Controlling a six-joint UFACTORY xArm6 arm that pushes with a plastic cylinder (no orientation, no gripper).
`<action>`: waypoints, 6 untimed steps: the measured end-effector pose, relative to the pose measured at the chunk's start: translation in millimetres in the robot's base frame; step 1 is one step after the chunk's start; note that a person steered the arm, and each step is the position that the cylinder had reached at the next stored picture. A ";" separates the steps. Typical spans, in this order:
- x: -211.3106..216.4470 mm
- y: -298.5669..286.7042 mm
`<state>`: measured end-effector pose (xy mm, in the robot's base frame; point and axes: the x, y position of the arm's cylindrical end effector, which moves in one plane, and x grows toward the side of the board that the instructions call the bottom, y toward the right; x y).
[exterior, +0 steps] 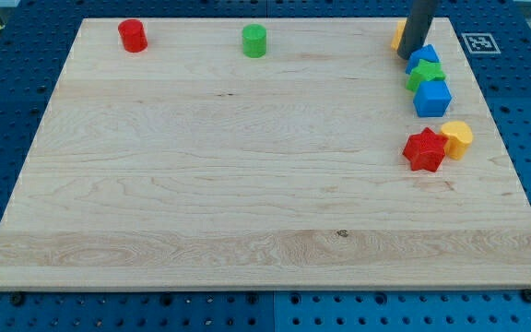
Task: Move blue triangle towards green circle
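Three blocks crowd my tip [411,53]: orange block [398,35] behind, blue triangle [423,58] touching, green block [426,75] below; green circle [254,41] well apart; no fingers here.

A lab bench: wooden board [247,166] on blue perforated table [17,101], fiducial tag [478,42].

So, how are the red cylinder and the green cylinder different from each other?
The red cylinder is red; the green cylinder is green. The red one stands nearer the view's left edge of the board, the green one nearer the top middle. My tip is closer to the green one. Both are upright, similar in size, standing alone.
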<state>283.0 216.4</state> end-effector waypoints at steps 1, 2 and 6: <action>1.7 18.7; 1.7 38.0; 30.8 89.1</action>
<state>313.8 305.5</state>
